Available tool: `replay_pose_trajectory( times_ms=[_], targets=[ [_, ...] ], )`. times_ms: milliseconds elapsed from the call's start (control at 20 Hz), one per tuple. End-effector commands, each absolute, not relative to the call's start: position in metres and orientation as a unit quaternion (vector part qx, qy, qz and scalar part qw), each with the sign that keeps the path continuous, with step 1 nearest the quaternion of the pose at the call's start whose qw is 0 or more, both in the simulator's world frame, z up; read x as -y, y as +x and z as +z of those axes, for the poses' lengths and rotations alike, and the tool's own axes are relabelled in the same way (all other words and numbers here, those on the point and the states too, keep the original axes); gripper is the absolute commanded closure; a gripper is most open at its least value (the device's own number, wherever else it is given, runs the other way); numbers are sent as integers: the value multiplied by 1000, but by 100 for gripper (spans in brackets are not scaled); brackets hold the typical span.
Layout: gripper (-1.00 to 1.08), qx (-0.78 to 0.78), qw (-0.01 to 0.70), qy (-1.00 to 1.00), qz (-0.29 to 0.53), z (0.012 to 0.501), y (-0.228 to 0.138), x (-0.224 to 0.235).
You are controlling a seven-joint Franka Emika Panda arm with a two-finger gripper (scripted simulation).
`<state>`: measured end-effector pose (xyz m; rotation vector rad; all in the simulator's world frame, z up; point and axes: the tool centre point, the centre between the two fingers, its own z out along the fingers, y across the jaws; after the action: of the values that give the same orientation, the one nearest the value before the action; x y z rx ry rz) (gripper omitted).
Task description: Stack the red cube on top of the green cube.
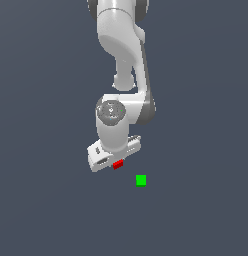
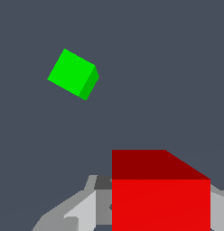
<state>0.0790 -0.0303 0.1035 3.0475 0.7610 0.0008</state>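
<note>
Right now my gripper (image 1: 115,161) hangs low over the dark grey floor (image 1: 46,210), with the white arm (image 1: 121,45) rising above it toward the top of the exterior view. The red cube (image 1: 117,164) sits tucked at the underside of my hand, and only a small sliver of it peeks out below the white housing. In the wrist view the same red cube (image 2: 161,198) fills the space right in front of the camera, with a pale grey finger (image 2: 82,210) showing on one side of it and a bit of another at the far edge, so I appear to be pinching the cube between my fingers, though the contact itself is hidden behind the block.

The green cube (image 1: 141,180) rests on the floor by itself, a little toward the exterior view's right of my hand and nearer the lower edge of that picture. It is close to the red cube but plainly apart from it. In the wrist view the green cube (image 2: 73,74) appears turned at an angle to my hand.
</note>
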Motion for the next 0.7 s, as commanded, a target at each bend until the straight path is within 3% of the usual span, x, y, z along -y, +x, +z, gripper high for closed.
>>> replay_pose_trajectory(
  times_ms=[0,650],
  targets=[
    [108,-243,0,970,0,97,86,14],
    [108,-242,0,970,0,67,123,-58]
  ],
)
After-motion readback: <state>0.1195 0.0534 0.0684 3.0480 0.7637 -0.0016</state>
